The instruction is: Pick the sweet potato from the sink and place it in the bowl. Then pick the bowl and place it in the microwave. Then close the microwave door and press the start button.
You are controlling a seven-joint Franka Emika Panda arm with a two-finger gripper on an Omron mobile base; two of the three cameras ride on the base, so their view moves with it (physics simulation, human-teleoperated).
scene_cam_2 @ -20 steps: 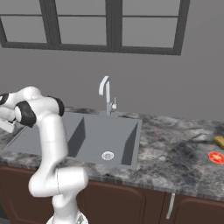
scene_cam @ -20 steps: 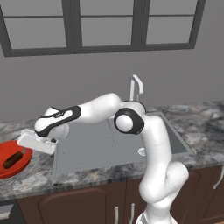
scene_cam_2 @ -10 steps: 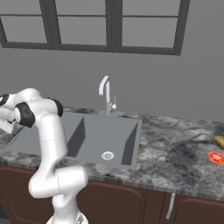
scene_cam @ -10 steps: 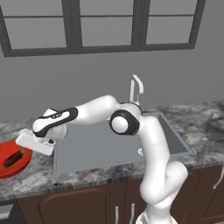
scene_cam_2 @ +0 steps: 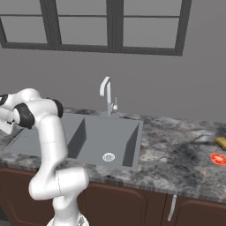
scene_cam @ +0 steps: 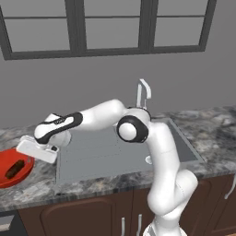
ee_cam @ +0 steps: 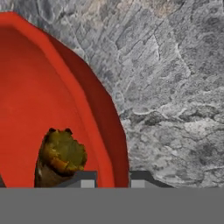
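Barely moved since earlier frames: gripper w/ jaws straddling the bowl rim, one tip each side, closing on it. Sweet potato lies inside bowl, 9 o'clock of the sink.

Grey marbled counter: red bowl at left end; red slice, possibly tomato, far right.
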